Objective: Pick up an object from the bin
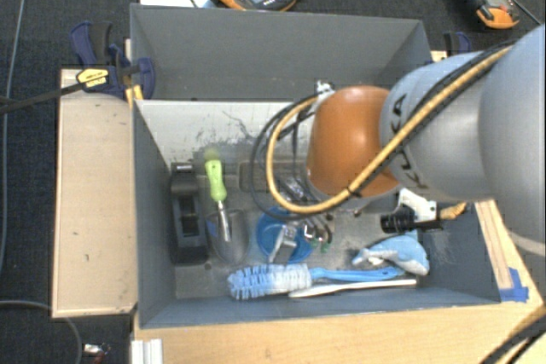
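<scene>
My gripper (296,233) hangs low in the middle of the bin, under the arm's orange cover, right over a round blue cup-like thing (271,236). Its tip overlaps the cup's right side; whether they touch I cannot tell. A blue bristle brush (271,279) with a blue handle lies just in front of it along the near wall, with a thin white stick (354,290) beside it. Left of the cup lies a green-handled tool (216,187) with a metal shaft.
A black tape dispenser (188,217) stands by the left wall. A crumpled pale blue cloth (394,254) and a white and black spray bottle (414,215) lie on the right. The arm and its cables cover the bin's middle and right.
</scene>
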Robot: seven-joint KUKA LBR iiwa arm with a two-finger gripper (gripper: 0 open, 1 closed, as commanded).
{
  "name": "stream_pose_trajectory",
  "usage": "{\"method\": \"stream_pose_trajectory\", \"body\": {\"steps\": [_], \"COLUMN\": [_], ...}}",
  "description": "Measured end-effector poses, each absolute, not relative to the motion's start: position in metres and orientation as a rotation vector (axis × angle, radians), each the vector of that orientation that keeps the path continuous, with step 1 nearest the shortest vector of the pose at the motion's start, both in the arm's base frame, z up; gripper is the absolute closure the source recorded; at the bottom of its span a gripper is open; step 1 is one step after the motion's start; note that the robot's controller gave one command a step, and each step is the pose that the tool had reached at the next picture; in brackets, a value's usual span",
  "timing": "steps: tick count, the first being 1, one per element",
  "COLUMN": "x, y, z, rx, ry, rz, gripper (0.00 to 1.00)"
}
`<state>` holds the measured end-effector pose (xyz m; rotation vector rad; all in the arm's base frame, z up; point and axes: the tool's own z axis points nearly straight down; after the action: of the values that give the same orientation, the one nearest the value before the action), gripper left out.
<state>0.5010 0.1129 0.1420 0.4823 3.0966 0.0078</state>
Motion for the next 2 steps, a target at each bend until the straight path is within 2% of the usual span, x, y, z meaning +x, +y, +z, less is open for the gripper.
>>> {"method": "stream_pose_trajectory", "body": {"steps": [1, 2], "x": [0.521, 0.56], "y": [0.106, 0.111], "z": [0.133, 0.122], "rx": [0.503, 0.471], "ry": [3.09, 3.092], "rz": [0.01, 0.012], "gripper": [0.0, 0.0]}}
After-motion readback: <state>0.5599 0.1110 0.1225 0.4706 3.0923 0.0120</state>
